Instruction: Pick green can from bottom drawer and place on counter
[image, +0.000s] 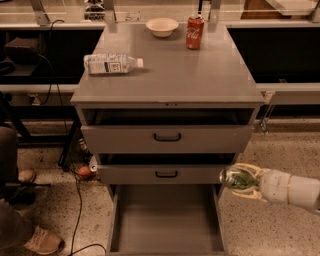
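The green can (239, 179) lies sideways in my gripper (238, 181), with its silver end facing left. The gripper is shut on it and reaches in from the right, holding the can in the air beside the cabinet's right edge, level with the middle drawer. The bottom drawer (166, 222) is pulled out below and left of the can, and its grey floor is bare. The counter (170, 75) is the grey cabinet top, well above the can.
On the counter lie a clear plastic bottle (111, 63) on its side at the left, a white bowl (162, 26) and a red Coca-Cola can (195, 31) at the back. A person's shoes (42, 240) and cables (75, 200) are on the floor at left.
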